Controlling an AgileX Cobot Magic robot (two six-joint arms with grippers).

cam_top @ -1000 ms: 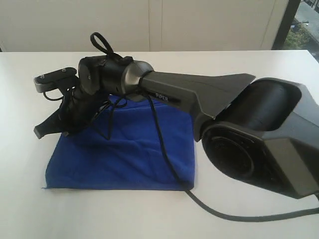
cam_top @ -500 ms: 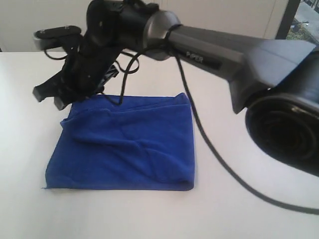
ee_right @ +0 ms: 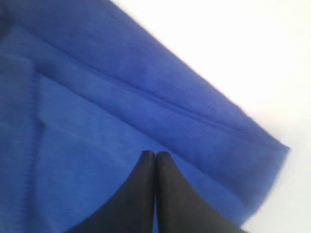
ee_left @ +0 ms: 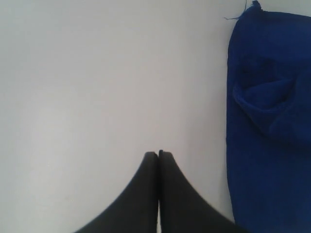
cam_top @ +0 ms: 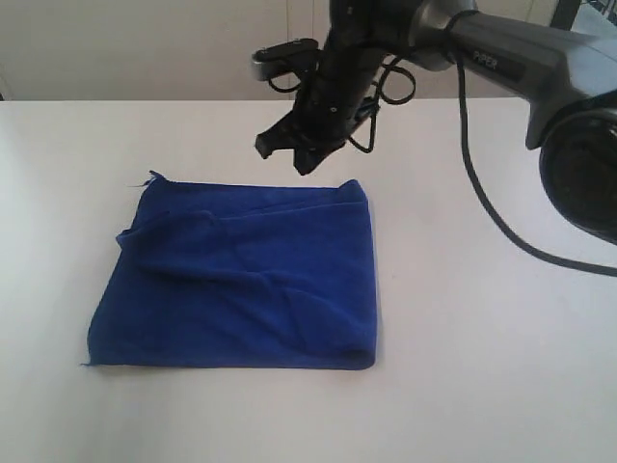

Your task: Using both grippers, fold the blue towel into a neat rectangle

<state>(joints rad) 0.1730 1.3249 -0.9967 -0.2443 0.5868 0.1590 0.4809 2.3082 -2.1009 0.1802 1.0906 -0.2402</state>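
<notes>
Hovering above the far edge of the blue towel [cam_top: 241,275], the right gripper [cam_top: 287,154] carries nothing. Its fingers [ee_right: 143,194] are pressed together and the tips look clear of the cloth. It hangs over the layered back edge, toward the far right corner, so my guess is it's either just clear of a release or lining up another pinch; can't tell which. Off the towel's left edge, the left gripper [ee_left: 159,153] sits over bare table [cam_top: 482,367] with its fingers [ee_left: 141,199] also pressed together and empty. It isn't in the exterior view and looks parked out of the way so the cloth stays reachable.

The towel lies on the table, left of centre in the exterior view, already doubled into a rough rectangle. Stacked edges show along the far side in the right wrist view. It's not neat: a raised ridge runs across the far-left part and that corner is rumpled, with a loose thread [cam_top: 151,177] sticking out. The near right corner puffs up at the fold. Judgement: the fold is mostly done, and smoothing or one more fold is likely left.

The surface is plain white and matte, under even light with soft shadows. A black cable [cam_top: 492,212] trails from the right arm over the table's right side. Behind are pale wall panels [cam_top: 145,48], with a dark window frame [cam_top: 564,14] in the far right corner.
</notes>
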